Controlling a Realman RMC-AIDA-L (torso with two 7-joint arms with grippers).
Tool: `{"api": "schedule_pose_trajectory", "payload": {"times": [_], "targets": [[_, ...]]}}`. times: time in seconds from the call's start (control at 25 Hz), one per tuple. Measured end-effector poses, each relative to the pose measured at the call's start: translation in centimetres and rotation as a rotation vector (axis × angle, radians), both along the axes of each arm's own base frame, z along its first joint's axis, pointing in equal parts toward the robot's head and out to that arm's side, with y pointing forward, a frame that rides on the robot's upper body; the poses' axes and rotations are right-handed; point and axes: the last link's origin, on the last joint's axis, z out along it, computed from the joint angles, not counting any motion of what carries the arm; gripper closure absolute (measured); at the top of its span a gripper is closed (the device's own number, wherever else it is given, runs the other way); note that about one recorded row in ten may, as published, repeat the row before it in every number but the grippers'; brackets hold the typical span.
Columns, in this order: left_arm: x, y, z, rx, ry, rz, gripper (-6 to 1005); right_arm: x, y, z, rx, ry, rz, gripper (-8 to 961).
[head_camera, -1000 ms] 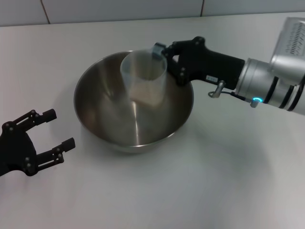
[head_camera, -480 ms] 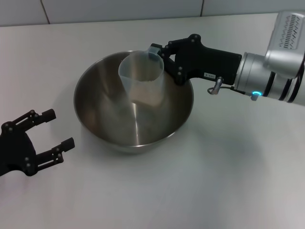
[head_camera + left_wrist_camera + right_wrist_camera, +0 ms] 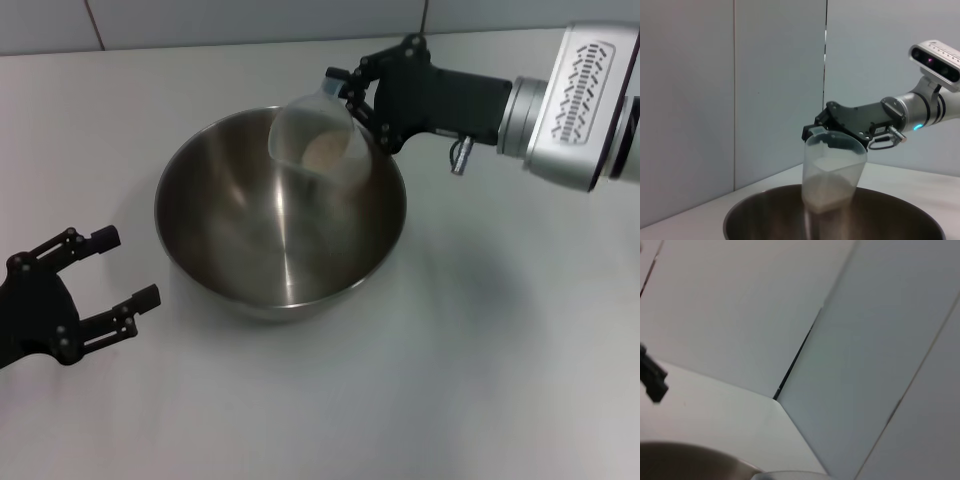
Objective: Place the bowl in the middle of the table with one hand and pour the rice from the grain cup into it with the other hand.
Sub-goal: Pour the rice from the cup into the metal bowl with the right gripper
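Observation:
The steel bowl [image 3: 225, 225] stands on the white table [image 3: 480, 360]; its rim [image 3: 760, 202] also fills the bottom of the left wrist view. My right gripper [image 3: 348, 108] is shut on the clear grain cup [image 3: 318, 150] and holds it tilted over the bowl's far right side. The rice [image 3: 323, 152] lies as a pale heap inside the cup [image 3: 832, 167], low in it [image 3: 826, 192]. In the left wrist view the right gripper [image 3: 829, 134] clamps the cup's upper edge. My left gripper [image 3: 125, 267] hangs open above the table, left of the bowl and apart from it.
A tiled wall [image 3: 250, 20] bounds the table's far edge. The right arm's silver wrist [image 3: 575, 110] reaches in from the right, above the table. Bare tabletop lies in front of the bowl and to its right.
The right gripper has moved the cup toward the bowl's far rim and tilted it, its wrist rolling. The left gripper and the bowl have stayed in place.

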Motion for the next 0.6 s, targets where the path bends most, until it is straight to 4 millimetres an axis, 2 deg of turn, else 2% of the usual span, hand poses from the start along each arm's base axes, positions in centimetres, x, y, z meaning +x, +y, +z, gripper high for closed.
{"api": "schedule_pose_trajectory", "payload": {"times": [0.2, 0.4, 0.52, 0.56, 0.6], "targets": [[0.1, 0.1, -0.1, 0.002, 0.001, 0.001, 182, -0.5, 0.3, 0.1, 0.104, -0.099, 0.158, 935], [0.2, 0.1, -0.3, 0.003, -0.007, 0.002, 182, -0.9, 0.1, -0.7, 0.193, -0.192, 0.306, 936], [0.2, 0.2, -0.3, 0.009, -0.012, 0.006, 182, -1.2, -0.1, -1.1, 0.293, -0.234, 0.407, 936], [0.2, 0.2, -0.3, 0.011, -0.014, 0.007, 182, -1.3, -0.2, -1.4, 0.373, -0.270, 0.479, 936], [0.2, 0.2, -0.3, 0.011, -0.014, 0.007, 182, -1.3, -0.2, -1.4, 0.373, -0.270, 0.479, 936]]}}
